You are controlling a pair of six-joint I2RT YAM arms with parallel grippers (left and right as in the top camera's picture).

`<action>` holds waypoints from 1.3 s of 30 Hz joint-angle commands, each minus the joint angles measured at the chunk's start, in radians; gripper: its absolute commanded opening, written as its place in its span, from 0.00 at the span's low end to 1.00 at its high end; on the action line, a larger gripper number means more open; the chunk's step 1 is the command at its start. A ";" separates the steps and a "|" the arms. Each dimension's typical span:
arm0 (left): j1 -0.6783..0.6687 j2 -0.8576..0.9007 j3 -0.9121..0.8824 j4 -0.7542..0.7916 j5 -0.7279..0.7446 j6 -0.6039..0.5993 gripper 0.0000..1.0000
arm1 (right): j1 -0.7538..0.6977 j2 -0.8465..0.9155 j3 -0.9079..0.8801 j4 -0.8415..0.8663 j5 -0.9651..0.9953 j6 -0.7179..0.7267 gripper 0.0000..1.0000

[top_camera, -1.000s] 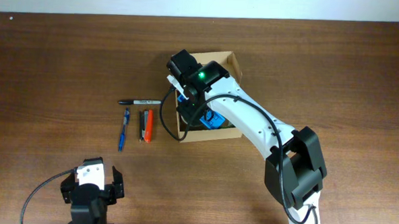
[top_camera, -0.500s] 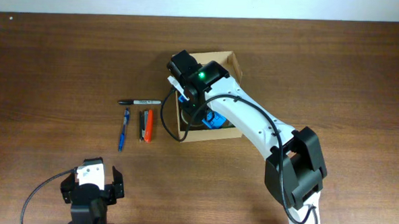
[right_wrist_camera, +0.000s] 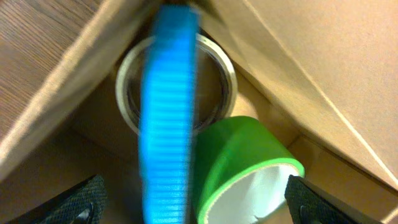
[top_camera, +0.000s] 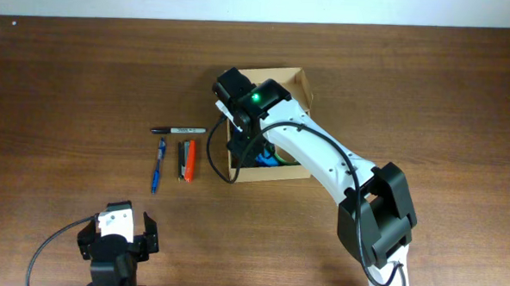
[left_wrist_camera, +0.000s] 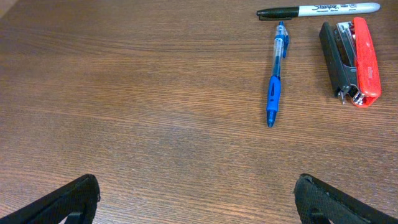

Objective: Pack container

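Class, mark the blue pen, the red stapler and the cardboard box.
blue pen [left_wrist_camera: 272, 93], left wrist view, on its rubber grip.
red stapler [left_wrist_camera: 367, 59], left wrist view, on its red top.
cardboard box [top_camera: 291, 76], overhead view, on its tan upper-right part.

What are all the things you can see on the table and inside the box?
table: one, brown wood, under everything
cardboard box: one, tan, middle of table, open
clear tape roll: one, see-through, inside the box
green tape roll: one, green, inside the box by the clear roll
blue packet: one, blue, blurry, in the box before the clear roll
marker: one, black and pale, left of the box
pen: one, blue, near the marker
stapler: one, red and black, between pen and box
left gripper: one, black, open, empty
right gripper: one, black, open, over the box
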 commanded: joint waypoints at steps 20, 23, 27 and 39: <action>0.005 -0.007 -0.008 0.002 -0.007 -0.014 0.99 | 0.006 -0.200 0.114 -0.039 -0.169 -0.048 0.99; 0.005 -0.007 -0.008 0.002 -0.007 -0.014 1.00 | 0.006 -0.259 0.114 -0.055 -0.170 -0.070 0.99; 0.005 -0.007 -0.008 0.002 -0.007 -0.014 1.00 | 0.005 -0.380 0.103 -0.080 -0.167 -0.070 0.99; 0.005 -0.007 -0.008 0.002 -0.007 -0.014 1.00 | 0.004 -0.802 -0.304 0.077 -0.075 -0.054 0.99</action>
